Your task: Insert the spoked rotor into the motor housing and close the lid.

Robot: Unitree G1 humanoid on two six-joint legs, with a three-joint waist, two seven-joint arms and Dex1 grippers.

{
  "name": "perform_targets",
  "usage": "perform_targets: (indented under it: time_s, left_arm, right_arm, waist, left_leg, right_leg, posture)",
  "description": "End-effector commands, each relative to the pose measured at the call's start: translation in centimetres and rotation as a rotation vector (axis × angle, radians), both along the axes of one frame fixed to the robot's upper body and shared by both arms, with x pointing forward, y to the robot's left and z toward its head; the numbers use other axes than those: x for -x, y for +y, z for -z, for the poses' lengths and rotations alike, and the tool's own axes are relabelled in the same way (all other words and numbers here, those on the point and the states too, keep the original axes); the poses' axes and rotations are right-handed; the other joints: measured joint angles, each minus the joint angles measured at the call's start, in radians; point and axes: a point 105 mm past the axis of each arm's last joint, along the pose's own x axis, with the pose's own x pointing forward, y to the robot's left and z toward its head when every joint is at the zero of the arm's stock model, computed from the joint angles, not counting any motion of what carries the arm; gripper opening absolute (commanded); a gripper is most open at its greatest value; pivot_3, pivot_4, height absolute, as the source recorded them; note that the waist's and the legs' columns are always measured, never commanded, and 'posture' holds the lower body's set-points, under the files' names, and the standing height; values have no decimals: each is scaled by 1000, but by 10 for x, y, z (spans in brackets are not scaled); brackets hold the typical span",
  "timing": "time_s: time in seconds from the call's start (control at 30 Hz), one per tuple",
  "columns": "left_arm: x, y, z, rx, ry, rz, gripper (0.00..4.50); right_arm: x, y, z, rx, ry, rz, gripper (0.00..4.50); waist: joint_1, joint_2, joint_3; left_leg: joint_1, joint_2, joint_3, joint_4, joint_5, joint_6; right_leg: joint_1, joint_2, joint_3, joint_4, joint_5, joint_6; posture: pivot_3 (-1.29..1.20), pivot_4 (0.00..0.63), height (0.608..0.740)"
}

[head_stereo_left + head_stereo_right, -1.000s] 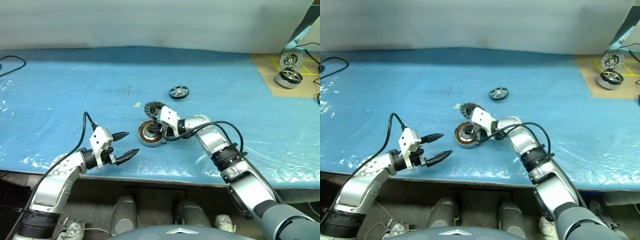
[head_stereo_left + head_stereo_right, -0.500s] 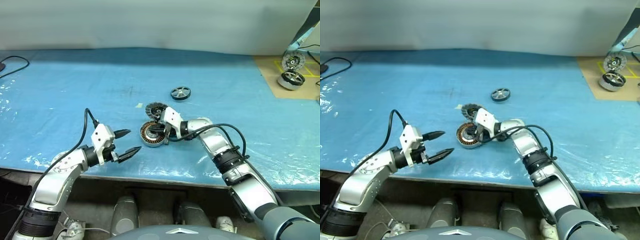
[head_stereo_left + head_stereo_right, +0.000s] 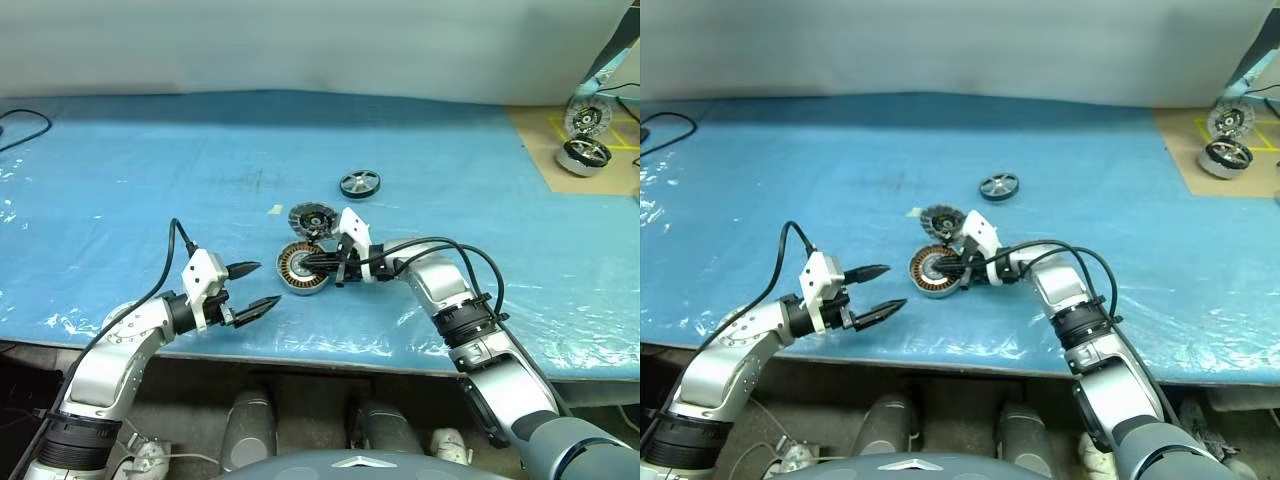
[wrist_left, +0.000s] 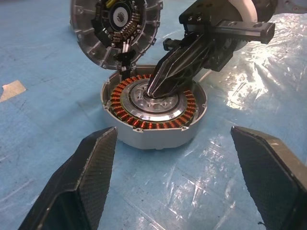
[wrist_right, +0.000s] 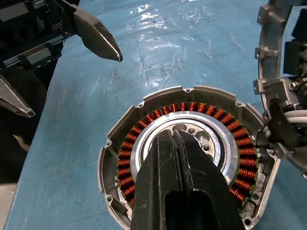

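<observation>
The rotor (image 3: pixel 359 183) lies flat on the blue table (image 3: pixel 150 180), well apart from both grippers and a little way behind the housing. It is a small dark wheel with shiny spokes. Nothing touches it.

The housing (image 4: pixel 153 112) sits on the table near the front edge. It is a round silver cup with a ring of copper coils and a pale middle. The lid (image 4: pixel 115 28) is joined to it at the back by a hinge. The lid is open and stands tilted up, with its grey parts and dark middle facing the housing.

The right gripper (image 5: pixel 180 143) reaches over the housing from the right side. Its two black fingers are pressed tight together and hold nothing. The tips point down at the pale middle of the housing, and they look to be touching it.

The left gripper (image 3: pixel 250 288) hangs over the front of the table, near the housing but not touching it. Its fingers are spread wide apart and it is empty. It points at the housing.

Another motor (image 3: pixel 583 150) stands far off on a brown board (image 3: pixel 560 165) at the right.
</observation>
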Motion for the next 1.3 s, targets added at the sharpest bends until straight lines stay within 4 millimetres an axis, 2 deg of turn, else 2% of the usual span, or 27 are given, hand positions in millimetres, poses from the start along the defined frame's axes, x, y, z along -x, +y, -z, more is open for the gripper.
perform_targets:
  time_s: [0.03,0.4,0.53,0.63,0.83,0.97,1.13,1.23,1.3]
  left_arm:
    - [2,1,-4,-6,-28,7,3987]
    - [0,2,1,-15,-20,2,3987]
    - [0,3,2,-16,-21,4,3987]
    - [2,2,2,-15,-22,7,3987]
    - [2,-1,0,-16,-24,17,3987]
    - [0,-2,-1,-16,-24,20,3987]
    - [-1,-3,-1,-19,-24,23,3987]
    - [-1,-3,-2,-19,-24,22,3987]
    - [0,-3,-2,-19,-24,21,3987]
  right_arm:
    - [3,3,7,31,-10,-20,12]
    - [-3,7,31,147,-82,5,12]
    - [-6,3,44,226,-97,13,12]
    - [7,0,55,295,-143,-75,12]
    - [6,0,44,242,-167,-90,12]
    - [8,-4,46,276,-197,-128,12]
    - [0,-13,49,242,-99,-42,12]
    - [-21,-26,50,216,-3,137,12]
    - [-27,-34,52,210,51,207,12]
  waist:
    - [0,0,0]
    - [-7,0,0]
    - [-17,0,0]
    - [-17,0,0]
    - [-17,0,0]
    - [-17,0,0]
    - [-17,0,0]
    - [-17,0,0]
    - [-16,0,0]
  left_leg:
    - [0,0,0,0,0,0]
    - [5,0,0,0,0,0]
    - [6,0,0,0,0,0]
    - [8,0,0,0,-1,1]
    - [9,0,0,0,-1,2]
    - [9,0,0,-1,-2,2]
    - [9,0,0,-1,-2,2]
    - [10,-1,0,-1,-2,3]
    - [12,-1,0,-1,-2,3]
  right_leg:
    - [0,0,0,0,0,0]
    - [4,0,1,0,0,0]
    - [6,0,1,0,0,0]
    - [8,-1,1,0,0,0]
    - [9,-1,1,-1,0,0]
    - [9,-1,1,-1,0,0]
    - [9,-1,1,-2,0,0]
    - [10,-1,1,-2,0,0]
    - [11,-1,2,-1,0,0]
  posture:
    - [0,150,740]
    - [0,150,740]
    - [0,150,740]
    - [0,150,740]
    - [0,150,740]
    - [0,150,740]
    - [0,150,740]
    - [0,150,740]
    - [0,150,740]
